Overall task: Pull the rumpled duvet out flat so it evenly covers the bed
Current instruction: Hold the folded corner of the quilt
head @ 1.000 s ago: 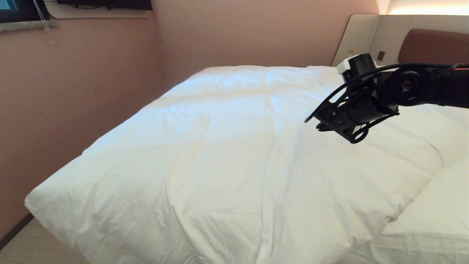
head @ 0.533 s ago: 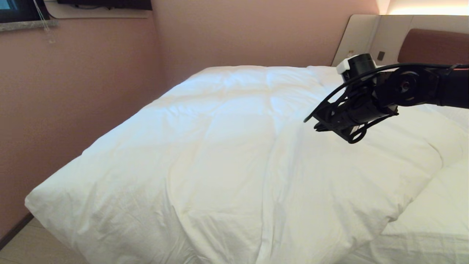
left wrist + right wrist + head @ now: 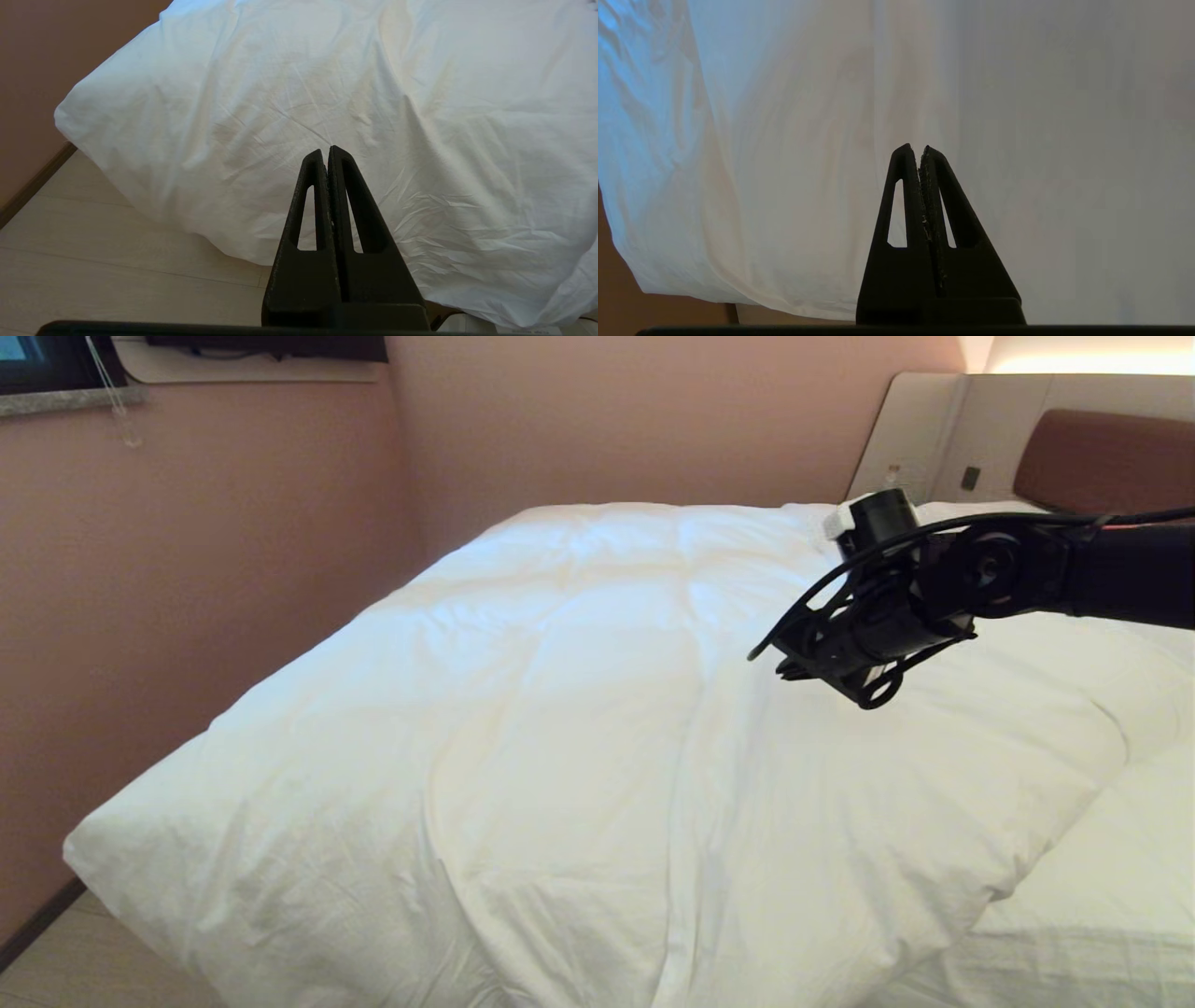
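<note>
One bed is occupying most of the room, its brown headboard standing at the far right against beige panels. Its white duvet is lying spread over the mattress, reaching the pink wall side and draping over the near left corner toward the pale floor, while leaving a strip of sheet uncovered at the near right. Above the duvet's right half the right gripper is hanging with fingers pressed together, gripping nothing. Near the foot corner the left gripper is sitting closed and empty.
</note>
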Available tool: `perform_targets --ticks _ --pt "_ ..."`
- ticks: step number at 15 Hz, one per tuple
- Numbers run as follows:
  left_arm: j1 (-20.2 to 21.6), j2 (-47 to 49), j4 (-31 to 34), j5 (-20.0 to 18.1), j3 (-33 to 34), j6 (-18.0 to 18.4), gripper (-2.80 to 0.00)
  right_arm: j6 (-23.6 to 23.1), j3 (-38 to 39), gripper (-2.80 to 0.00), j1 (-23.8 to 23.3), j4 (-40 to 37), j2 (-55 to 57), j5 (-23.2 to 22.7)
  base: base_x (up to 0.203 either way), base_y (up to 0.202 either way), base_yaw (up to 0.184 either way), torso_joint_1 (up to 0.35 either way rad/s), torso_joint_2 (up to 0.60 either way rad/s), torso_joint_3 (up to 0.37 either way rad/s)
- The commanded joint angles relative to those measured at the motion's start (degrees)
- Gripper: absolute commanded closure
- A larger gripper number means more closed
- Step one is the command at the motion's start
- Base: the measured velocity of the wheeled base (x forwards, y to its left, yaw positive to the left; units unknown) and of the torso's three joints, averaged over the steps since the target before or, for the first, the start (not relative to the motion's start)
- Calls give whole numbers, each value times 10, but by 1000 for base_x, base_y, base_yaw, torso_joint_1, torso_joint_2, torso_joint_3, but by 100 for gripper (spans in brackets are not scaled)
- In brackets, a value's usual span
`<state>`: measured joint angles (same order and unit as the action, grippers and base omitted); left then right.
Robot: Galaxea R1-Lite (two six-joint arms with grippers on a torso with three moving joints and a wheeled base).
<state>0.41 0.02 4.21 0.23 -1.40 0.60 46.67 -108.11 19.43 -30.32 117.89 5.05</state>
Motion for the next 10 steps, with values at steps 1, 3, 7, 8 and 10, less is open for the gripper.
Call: perform_targets --ticks 1,3,7,8,10 --pt "0 0 0 0 0 0 0 3 -3 0 9 -1 11 0 0 0 0 0 0 0" --pt "0 0 0 0 0 0 0 3 -3 0 15 -1 20 1 0 0 0 0 0 0" --pt "0 0 0 0 0 0 0 5 -2 0 18 -1 33 0 0 0 0 0 0 0" --pt "-1 0 0 0 0 0 0 6 -2 0 18 -1 34 0 0 0 0 0 0 0" --pt "0 0 0 0 0 0 0 12 -3 0 18 1 40 0 0 0 0 0 0 0"
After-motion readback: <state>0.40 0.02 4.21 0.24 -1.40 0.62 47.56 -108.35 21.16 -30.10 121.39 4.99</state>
